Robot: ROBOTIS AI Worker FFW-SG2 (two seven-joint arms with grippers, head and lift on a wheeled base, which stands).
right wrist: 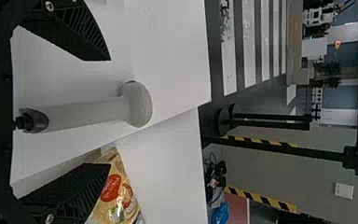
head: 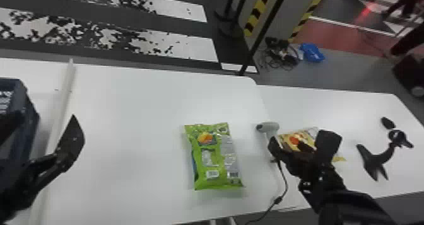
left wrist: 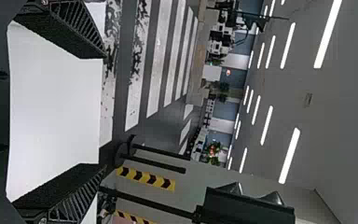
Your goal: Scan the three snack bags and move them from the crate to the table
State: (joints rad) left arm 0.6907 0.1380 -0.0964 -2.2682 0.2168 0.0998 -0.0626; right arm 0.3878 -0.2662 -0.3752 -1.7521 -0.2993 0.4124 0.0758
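1. Head view: green snack bag (head: 216, 158) flat on main worktop (head: 126, 114); yellow snack bag (head: 293, 140) on side worktop (head: 362, 104), probably done. Crate (head: 27, 117) at left edge, contents can't tell. Green likely still to scan and shift; third bag's status unclear.
2. Left wrist view: left end effector (left wrist: 103, 111) wide open, empty.
3. Right wrist view: right end effector (right wrist: 108, 112) wide open around scanner (right wrist: 84, 114), no grip; scanning likely next.

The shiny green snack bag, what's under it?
Under the shiny green bag is white table. A blue strip shows at its left edge, maybe another bag or its own side; the rest is covered.
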